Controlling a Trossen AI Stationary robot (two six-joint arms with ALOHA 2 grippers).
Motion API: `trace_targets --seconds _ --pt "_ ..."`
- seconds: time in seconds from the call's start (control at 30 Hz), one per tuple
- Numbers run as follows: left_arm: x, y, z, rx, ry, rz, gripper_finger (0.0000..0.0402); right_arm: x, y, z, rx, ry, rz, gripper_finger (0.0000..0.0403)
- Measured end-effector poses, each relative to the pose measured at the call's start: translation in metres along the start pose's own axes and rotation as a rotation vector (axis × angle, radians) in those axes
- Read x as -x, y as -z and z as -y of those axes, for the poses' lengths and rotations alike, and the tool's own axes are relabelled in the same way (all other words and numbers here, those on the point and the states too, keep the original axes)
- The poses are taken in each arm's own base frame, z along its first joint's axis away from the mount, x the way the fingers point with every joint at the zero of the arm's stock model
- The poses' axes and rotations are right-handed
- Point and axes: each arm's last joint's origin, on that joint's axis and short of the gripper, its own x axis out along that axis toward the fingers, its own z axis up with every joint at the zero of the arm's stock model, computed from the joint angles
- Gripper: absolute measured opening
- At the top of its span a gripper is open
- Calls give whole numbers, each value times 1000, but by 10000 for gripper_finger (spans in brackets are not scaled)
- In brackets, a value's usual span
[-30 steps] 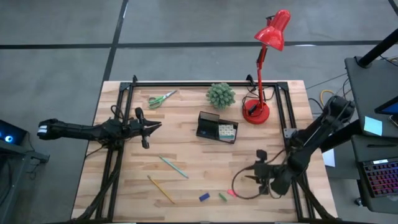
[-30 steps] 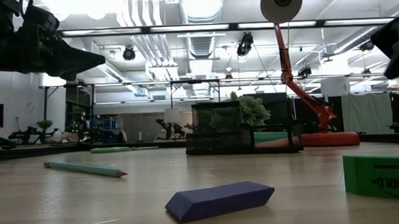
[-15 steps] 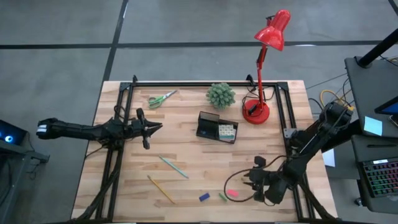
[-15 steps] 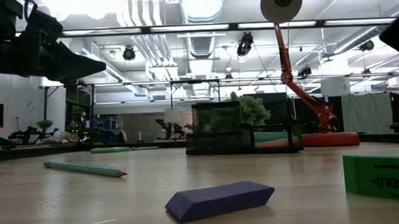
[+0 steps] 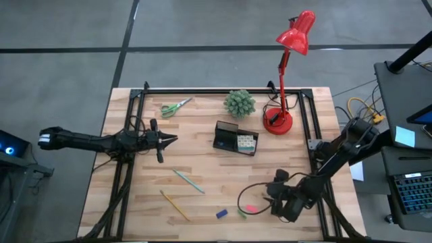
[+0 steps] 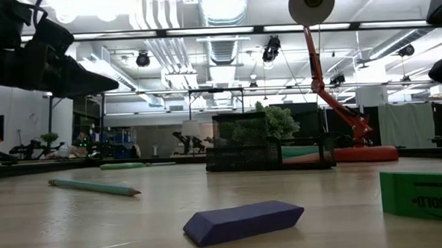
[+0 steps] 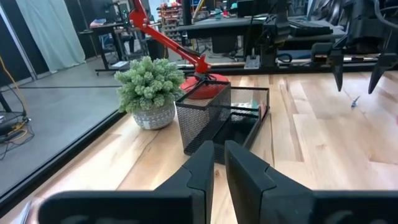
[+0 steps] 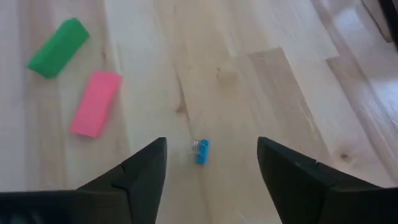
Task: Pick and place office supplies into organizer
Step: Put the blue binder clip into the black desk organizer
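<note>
Right gripper [image 8: 211, 168] spread wide, empty, poised over tiny blue piece [image 8: 202, 151] centred between fingers; pink piece [image 8: 96, 102] lies beside. Left gripper [image 5: 162, 139] closed, empty, far off.

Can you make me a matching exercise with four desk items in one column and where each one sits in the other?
Things:
1. scissors
2. lamp
3. pencil
4. pink eraser

Places:
A. far right of the table
B. near edge, left of the blue eraser
C. far left of the table
D. just ahead of the right claw

Pairs: 1-C, 2-A, 3-B, 4-D
</note>
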Motion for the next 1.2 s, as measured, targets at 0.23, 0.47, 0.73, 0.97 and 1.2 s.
trace_targets --seconds 0.23,0.47,0.73,0.97,1.2 --pt "-1 1 0 -2 1 -9 26 -6 3 -1 6 13 -16 245" --pt "-1 1 0 -1 0 -8 26 -19 10 -1 -16 60 -42 237" --pt "-1 1 0 -1 0 -8 26 -25 10 0 -68 76 -46 232" --pt "-1 1 0 -1 0 -7 26 -24 9 0 -75 69 -53 209" --pt "-1 1 0 0 0 -8 26 -25 8 0 -87 60 -75 171"
